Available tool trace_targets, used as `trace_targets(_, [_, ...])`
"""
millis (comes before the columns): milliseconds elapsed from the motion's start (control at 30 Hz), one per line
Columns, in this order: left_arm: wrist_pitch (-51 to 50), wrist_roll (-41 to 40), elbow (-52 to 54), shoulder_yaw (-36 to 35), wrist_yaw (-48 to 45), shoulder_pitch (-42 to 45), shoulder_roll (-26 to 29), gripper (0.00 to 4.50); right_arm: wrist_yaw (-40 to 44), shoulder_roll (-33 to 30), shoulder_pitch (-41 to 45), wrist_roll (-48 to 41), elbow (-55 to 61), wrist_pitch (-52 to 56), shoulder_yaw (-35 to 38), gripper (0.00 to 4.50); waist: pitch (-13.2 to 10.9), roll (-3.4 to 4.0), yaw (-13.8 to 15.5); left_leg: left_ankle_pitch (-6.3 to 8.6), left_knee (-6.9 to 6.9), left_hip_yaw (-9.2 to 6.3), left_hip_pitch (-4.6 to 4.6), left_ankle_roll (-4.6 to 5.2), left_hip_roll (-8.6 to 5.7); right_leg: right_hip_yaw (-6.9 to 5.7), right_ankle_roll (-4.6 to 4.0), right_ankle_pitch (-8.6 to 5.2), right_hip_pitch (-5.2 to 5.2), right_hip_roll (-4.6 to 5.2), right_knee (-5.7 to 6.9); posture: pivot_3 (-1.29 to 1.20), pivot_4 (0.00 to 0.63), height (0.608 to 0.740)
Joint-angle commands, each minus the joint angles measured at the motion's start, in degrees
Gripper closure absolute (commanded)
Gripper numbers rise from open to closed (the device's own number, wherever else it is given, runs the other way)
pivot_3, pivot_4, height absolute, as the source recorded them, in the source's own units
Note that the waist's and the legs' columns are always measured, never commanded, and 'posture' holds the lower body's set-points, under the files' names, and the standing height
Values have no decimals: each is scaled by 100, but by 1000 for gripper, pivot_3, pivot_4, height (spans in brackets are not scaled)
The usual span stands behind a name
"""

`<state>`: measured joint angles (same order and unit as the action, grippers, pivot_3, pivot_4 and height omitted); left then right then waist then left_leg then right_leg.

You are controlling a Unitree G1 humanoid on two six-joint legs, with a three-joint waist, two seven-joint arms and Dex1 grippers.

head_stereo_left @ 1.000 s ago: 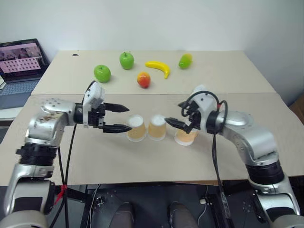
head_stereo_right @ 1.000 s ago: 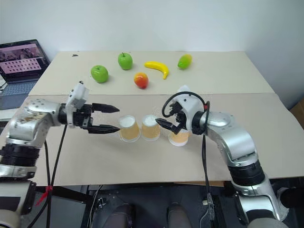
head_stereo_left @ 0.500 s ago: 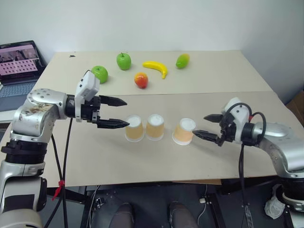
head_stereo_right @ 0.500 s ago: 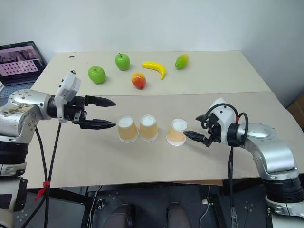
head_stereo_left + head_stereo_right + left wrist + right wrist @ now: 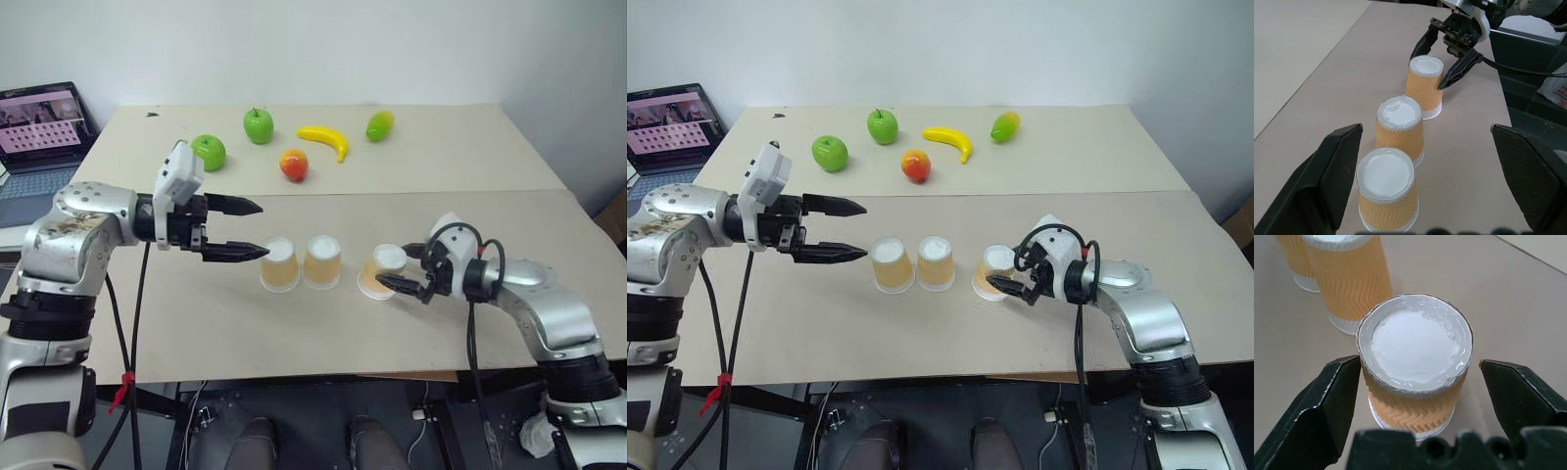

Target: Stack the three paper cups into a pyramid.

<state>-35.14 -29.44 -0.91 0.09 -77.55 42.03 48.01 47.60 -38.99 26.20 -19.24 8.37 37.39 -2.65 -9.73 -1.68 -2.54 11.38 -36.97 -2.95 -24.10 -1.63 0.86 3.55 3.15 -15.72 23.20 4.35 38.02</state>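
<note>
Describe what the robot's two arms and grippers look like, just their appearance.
Both arms are silver-grey metal with black joints and loose black cables. The left gripper and right gripper each have two pointed black fingers; the left wrist carries a white block, the right a white housing.

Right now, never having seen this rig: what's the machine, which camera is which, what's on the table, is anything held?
It is a humanoid robot with two silver arms, each ending in a two-fingered black tool. Two pictures come from its head, looking down over the arms; the other two come from cameras on the wrists. On the beige table stand three upside-down tan-orange paper cups in a row. Behind them lie two green apples, a yellow banana, an orange-red fruit and a green-orange mango. An open laptop sits far left. Nothing is held: the left tool hangs open beside the row, and the right tool is open around the rightmost cup.
</note>
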Motion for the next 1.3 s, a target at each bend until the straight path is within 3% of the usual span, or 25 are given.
trace_targets(33, [95, -44, 134, -163, 62, 26, 61, 23, 27, 32, 195, -86, 60, -134, 167, 0, 0, 0, 5, 0, 0, 0, 0, 0, 0, 0, 0, 0, 0, 0, -1, 0, 150, 732])
trace_targets(567, [124, 21, 162, -69, 70, -19, 58, 23, 14, 12, 353, -269, 263, 41, 234, 0, 0, 0, 5, 0, 0, 0, 0, 0, 0, 0, 0, 0, 0, 1, 0, 0, 150, 732])
trace_targets(600, [114, 19, 154, -70, 74, -1, 56, 0, 21, 8, 351, -280, 275, 48, 230, 404, 0, 0, 5, 0, 0, 0, 0, 0, 0, 0, 0, 0, 0, 0, 0, 0, 150, 732])
trace_targets(667, [105, 19, 144, -71, 78, 20, 54, 0, 22, 1, 349, -294, 290, 62, 221, 699, 0, 0, 4, 0, 0, 0, 0, 0, 0, 0, 0, 0, 0, 0, 0, 0, 150, 732])
trace_targets(800, [127, 42, 118, -61, 81, 36, 52, 0, -15, 7, 367, -266, 267, 77, 195, 1992, 0, 0, 4, 0, 0, 0, 0, 0, 0, 0, 0, 0, 0, 0, 0, 0, 150, 732])
trace_targets(1100, [143, 73, 46, -51, 104, 71, 28, 0, -52, -3, 594, -152, 177, 24, 128, 1992, 0, 0, -1, 0, 0, 0, 0, 0, 0, 0, 0, 0, 0, 0, 1, 0, 150, 732])
trace_targets(1300, [212, 148, -47, 7, 124, 90, -53, 0, 542, -350, 2330, -308, -234, 371, 73, 1992, -12, 20, -15, 0, -1, 2, 1, 0, 0, 3, 0, 0, 5, 0, 5, 0, 150, 732])
